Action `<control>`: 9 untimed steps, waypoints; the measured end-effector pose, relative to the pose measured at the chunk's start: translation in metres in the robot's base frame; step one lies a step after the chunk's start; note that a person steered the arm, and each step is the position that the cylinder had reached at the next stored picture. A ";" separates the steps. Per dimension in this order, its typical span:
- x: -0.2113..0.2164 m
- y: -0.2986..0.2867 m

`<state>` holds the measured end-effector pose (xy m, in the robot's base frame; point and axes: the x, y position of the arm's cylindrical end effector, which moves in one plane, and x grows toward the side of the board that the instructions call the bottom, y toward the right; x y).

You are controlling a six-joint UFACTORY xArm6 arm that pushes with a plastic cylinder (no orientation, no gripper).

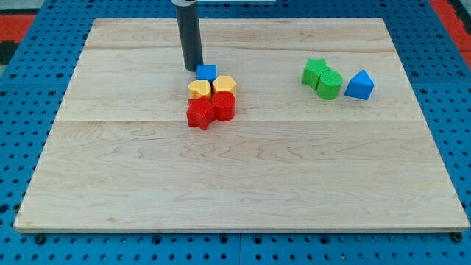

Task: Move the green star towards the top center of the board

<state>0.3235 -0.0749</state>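
The green star (314, 71) lies at the view's right, upper part of the wooden board (243, 184), touching a green cylinder (330, 85) just below-right of it. A blue triangular block (360, 85) sits to their right. My tip (193, 68) is far to the left of the star, at the upper middle-left, right beside the upper-left edge of a small blue block (207, 72).
Below the small blue block is a tight cluster: a yellow block (198, 89), a yellow hexagon (224, 85), a red star (199, 113) and a red block (224, 106). A blue pegboard (29, 110) surrounds the board.
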 end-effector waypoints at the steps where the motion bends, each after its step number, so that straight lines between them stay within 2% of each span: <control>1: -0.031 0.007; 2: -0.053 0.092; 3: -0.054 0.215; 4: -0.032 0.339; 5: 0.014 0.363; 6: 0.060 0.339; 7: 0.060 0.280; 9: 0.000 0.157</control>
<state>0.3236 0.0819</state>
